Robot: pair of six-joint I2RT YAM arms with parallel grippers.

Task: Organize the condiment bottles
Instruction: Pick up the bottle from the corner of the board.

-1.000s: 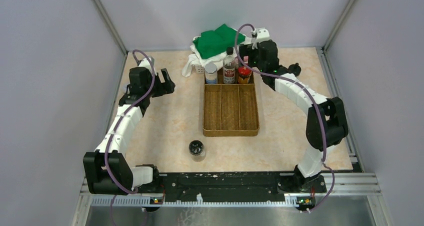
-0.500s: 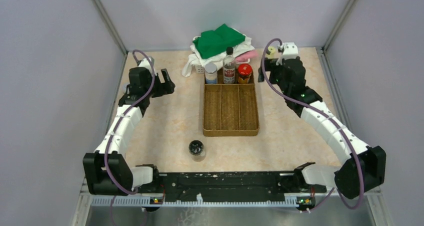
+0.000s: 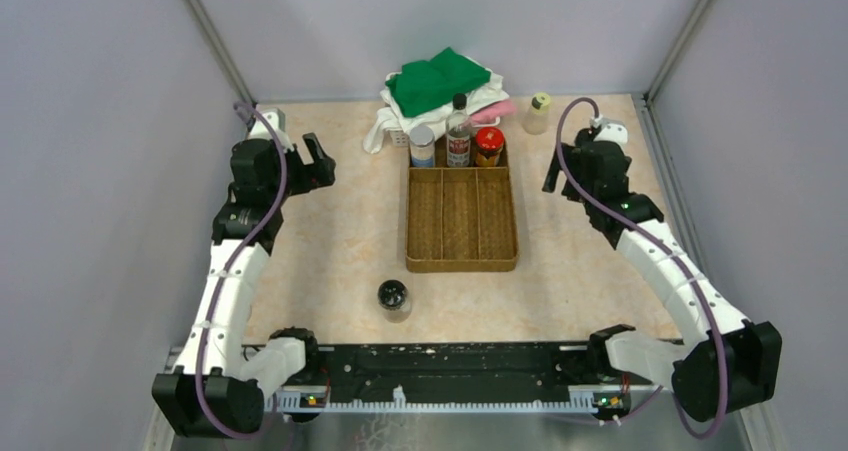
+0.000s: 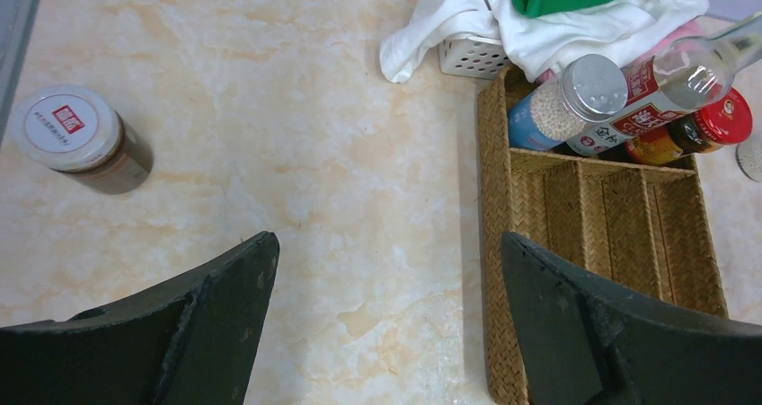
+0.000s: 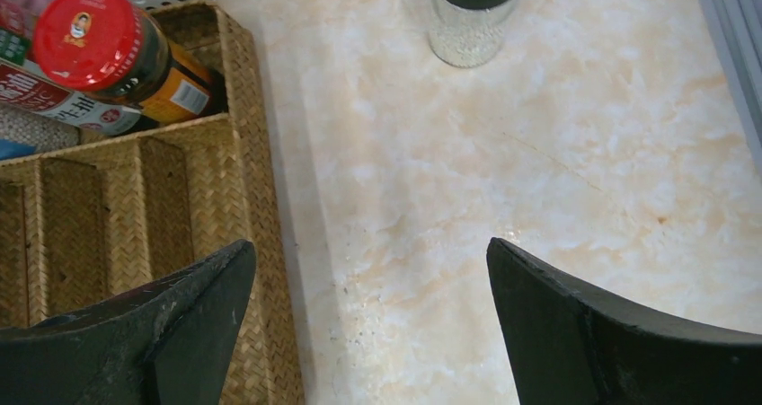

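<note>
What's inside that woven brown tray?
In the woven tray, the far compartment holds a grey-lidded shaker, a tall clear bottle and a red-lidded jar. The three long slots look bare. Bottles hide that compartment's floor.

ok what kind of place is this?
Likely a lab robot cell, not a kitchen: plain grey partition walls, aluminium rail along the near edge, beige marble-pattern tabletop with a brown woven divided tray.
</note>
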